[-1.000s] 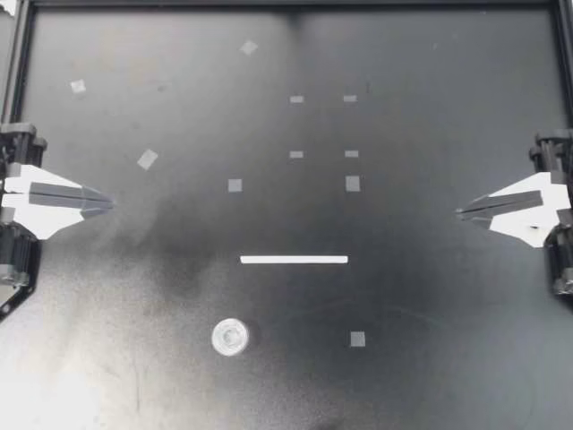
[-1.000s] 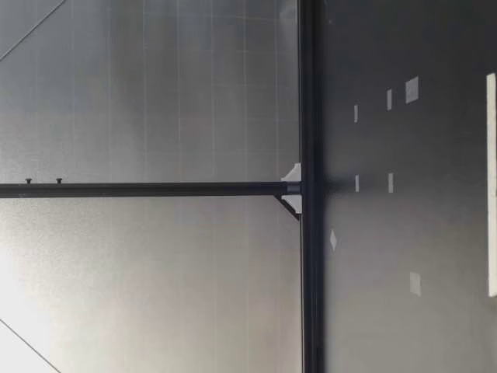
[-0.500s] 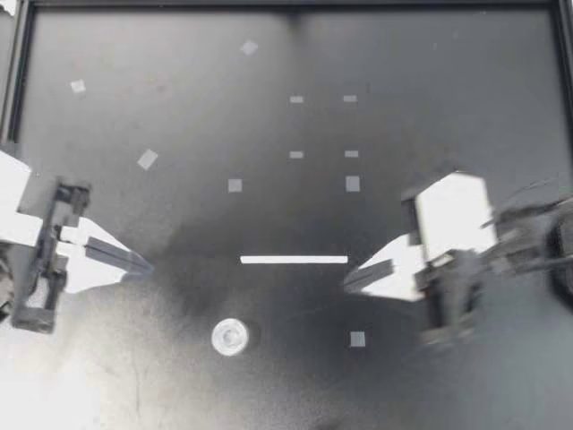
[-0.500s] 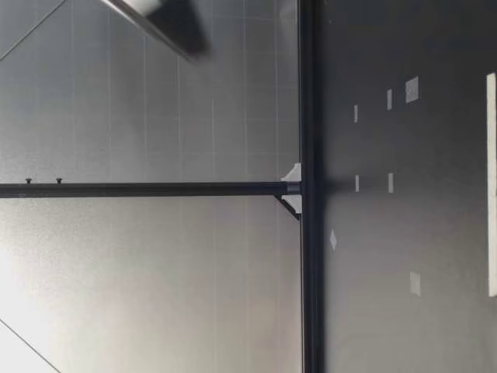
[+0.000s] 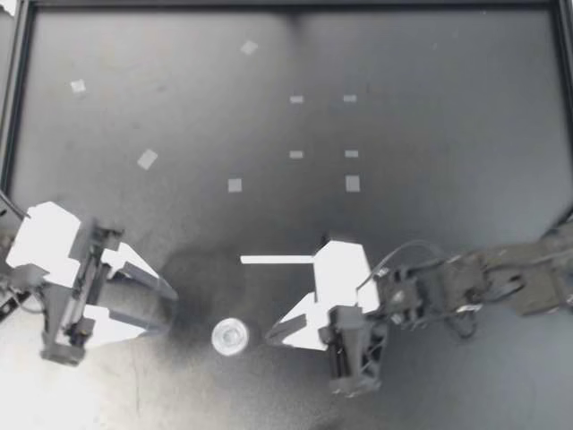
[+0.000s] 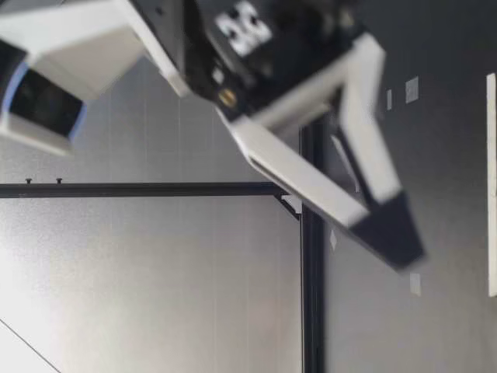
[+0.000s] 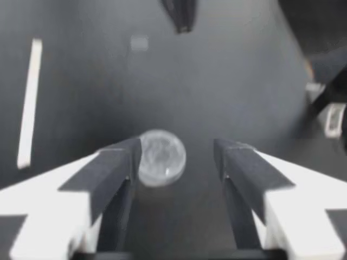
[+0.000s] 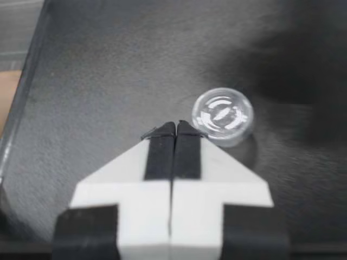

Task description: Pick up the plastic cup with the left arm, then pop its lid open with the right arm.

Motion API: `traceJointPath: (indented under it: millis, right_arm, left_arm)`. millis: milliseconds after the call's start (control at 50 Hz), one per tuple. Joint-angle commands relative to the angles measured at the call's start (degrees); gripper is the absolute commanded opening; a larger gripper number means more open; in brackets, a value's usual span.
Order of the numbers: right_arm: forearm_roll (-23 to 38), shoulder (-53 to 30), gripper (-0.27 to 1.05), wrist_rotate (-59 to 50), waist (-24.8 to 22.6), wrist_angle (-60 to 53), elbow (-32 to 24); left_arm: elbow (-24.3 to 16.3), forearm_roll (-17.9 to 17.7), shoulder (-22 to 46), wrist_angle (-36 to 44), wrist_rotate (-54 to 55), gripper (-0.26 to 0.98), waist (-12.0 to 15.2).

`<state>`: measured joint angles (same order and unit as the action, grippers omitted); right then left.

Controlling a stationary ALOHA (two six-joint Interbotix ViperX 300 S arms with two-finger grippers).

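Clear round cap (image 5: 230, 337), flat on the black table (image 5: 421, 134) between the grippers: left gripper (image 5: 168, 309) spread wide, facing it; right gripper (image 5: 268, 336) pinched together, empty, nearer, just beside it.

Both arms are the same kit really: the left gripper (image 5: 163, 306) and right gripper (image 5: 270, 335) have chunky white wedge-shaped fingers (image 7: 38, 206) tipped with dark grey pads (image 8: 161, 151), fixed onto boxy black wrist blocks. The right arm (image 5: 501, 273) is all black links and motor housings, with thin black cables (image 5: 414, 243) looping over the joints. Up close in the low view, a gripper (image 6: 392, 229) shows a brass-looking screw (image 6: 227, 97), white marks (image 6: 245, 22) on its black body, and a white casing (image 6: 78, 39) with a blue edge.
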<state>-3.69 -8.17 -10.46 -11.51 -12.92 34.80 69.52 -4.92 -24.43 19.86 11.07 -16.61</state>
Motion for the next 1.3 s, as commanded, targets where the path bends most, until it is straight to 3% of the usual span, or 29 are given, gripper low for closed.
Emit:
traceJointPath:
  millis: [0,500,1280]
  right_arm:
    - [0.09,-0.70,-0.10,-0.79,-0.53,-0.53,-2.72]
    - [0.09,-9.49,-0.10,-2.64,1.05,1.23,-9.23]
    - [0.09,-12.74,-0.10,-2.64,2.55,2.55,-10.81]
  left_arm:
    - [-2.02,-0.18,3.25,0.79,0.09,0.51,-0.35]
    - [-6.94,-0.18,21.18,1.41,0.09,0.51,-0.79]
    - [-9.67,-0.35,28.56,6.06,0.09,0.56,-0.88]
